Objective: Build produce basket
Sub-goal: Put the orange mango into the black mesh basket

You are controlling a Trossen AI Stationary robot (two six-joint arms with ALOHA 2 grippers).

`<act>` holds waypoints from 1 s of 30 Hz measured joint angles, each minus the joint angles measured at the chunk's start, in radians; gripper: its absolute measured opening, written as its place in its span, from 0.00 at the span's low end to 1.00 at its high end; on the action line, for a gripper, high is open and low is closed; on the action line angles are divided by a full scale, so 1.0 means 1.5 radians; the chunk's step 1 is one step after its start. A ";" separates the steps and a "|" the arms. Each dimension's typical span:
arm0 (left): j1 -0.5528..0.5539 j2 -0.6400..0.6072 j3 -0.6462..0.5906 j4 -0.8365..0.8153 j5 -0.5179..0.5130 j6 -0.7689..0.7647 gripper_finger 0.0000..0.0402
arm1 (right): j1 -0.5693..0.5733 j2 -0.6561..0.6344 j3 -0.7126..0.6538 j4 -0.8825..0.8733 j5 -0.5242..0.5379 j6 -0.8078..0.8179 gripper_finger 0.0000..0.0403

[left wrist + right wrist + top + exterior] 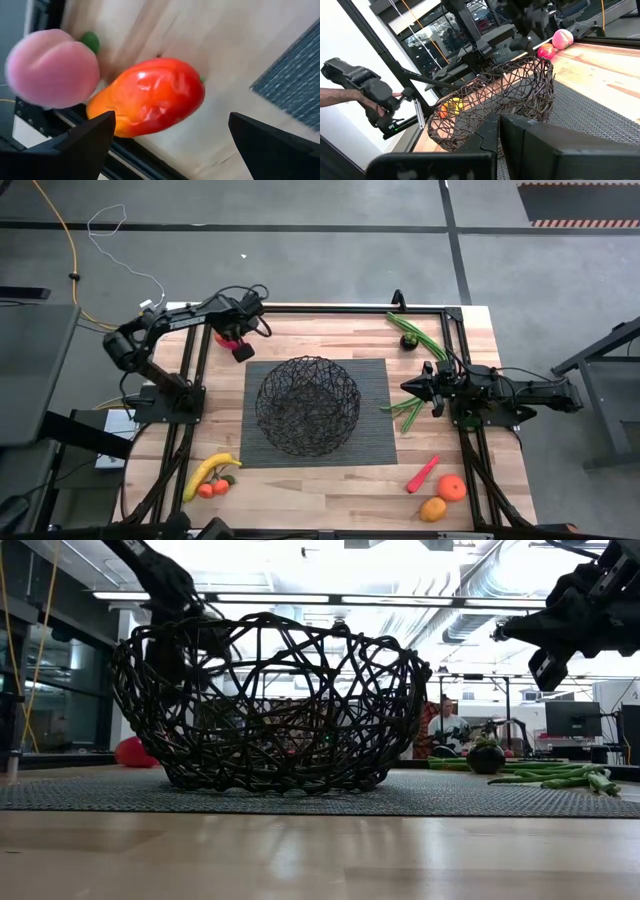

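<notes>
The basket (308, 404) sits on the mat (375, 442) at the table's (330, 490) middle. The left gripper (238, 340), jaws wide open and empty, hovers over the mango (150, 96) and pink peach (52, 68) near the far-left corner. The right gripper (412, 387), jaws closed, hangs above the beans (405, 408) by the mat's right edge.

Probably a robotics lab: exposed ceiling ducts (480, 600), strip lights (400, 600), monitors (572, 718) on benches, concrete floor (300, 205).

L tool (240, 344) wide open | R tool (408, 387) shut — hovering
</notes>
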State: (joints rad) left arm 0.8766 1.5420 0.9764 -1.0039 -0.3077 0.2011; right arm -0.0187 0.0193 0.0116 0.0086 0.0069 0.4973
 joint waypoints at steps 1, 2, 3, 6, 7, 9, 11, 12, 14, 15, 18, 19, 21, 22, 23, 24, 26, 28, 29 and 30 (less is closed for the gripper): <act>-0.002 0.011 0.000 0.001 -0.011 0.006 0.94 | 0.000 0.000 0.000 0.000 0.000 0.000 0.00; -0.004 0.021 0.000 0.002 -0.023 0.008 0.94 | 0.000 0.000 0.000 0.000 0.000 0.000 0.00; -0.005 0.029 0.000 0.006 -0.034 0.008 0.94 | 0.000 0.000 0.000 0.000 0.000 0.000 0.00; -0.006 0.046 0.000 0.010 -0.044 0.012 0.94 | 0.000 0.000 0.000 0.000 0.000 0.000 0.00; -0.006 0.050 0.000 0.010 -0.045 0.015 0.94 | 0.000 0.000 0.000 0.000 0.000 0.000 0.00; -0.006 0.057 0.000 0.009 -0.046 0.030 0.94 | 0.000 0.000 0.000 0.000 0.000 0.000 0.00; -0.006 0.066 0.000 0.008 -0.050 0.052 0.94 | 0.000 0.000 0.000 0.000 0.000 0.000 0.00; -0.006 0.071 0.000 0.007 -0.058 0.062 0.94 | 0.000 0.000 0.000 0.000 0.000 0.000 0.00; -0.006 0.082 0.000 0.009 -0.071 0.077 0.94 | 0.000 0.000 0.000 0.000 0.000 0.000 0.00; -0.005 0.089 0.000 0.010 -0.074 0.084 0.94 | 0.000 0.000 0.000 0.000 0.000 0.000 0.00; -0.004 0.112 0.000 0.012 -0.088 0.110 0.94 | 0.000 0.000 0.000 0.000 0.000 0.000 0.00; -0.004 0.120 0.000 0.012 -0.095 0.119 0.94 | 0.000 0.000 0.000 0.000 0.000 0.000 0.00; -0.004 0.137 0.000 0.014 -0.113 0.137 0.94 | 0.000 0.000 0.000 0.000 0.000 0.000 0.00; -0.004 0.145 0.000 0.016 -0.121 0.142 0.94 | 0.000 0.000 0.000 0.000 0.000 0.000 0.00; -0.004 0.154 0.000 0.017 -0.126 0.145 0.94 | 0.000 0.000 0.000 0.000 0.000 0.000 0.00; -0.004 0.160 0.000 0.017 -0.132 0.147 0.94 | 0.000 0.000 0.000 0.000 0.000 0.000 0.00; -0.004 0.168 0.000 0.017 -0.135 0.147 0.94 | 0.000 0.000 0.000 0.000 0.000 0.000 0.00; -0.004 0.169 0.000 0.017 -0.135 0.147 0.94 | 0.000 0.000 0.000 0.000 0.000 0.000 0.00; -0.004 0.169 0.000 0.017 -0.135 0.148 0.94 | 0.000 0.000 0.000 0.000 0.000 0.000 0.00; -0.004 0.169 0.000 0.016 -0.135 0.148 0.94 | 0.000 0.000 0.000 0.000 0.000 0.000 0.00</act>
State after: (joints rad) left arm 0.8700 1.7958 0.9764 -0.9793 -0.5102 0.4225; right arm -0.0189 0.0193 0.0113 0.0083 0.0071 0.4973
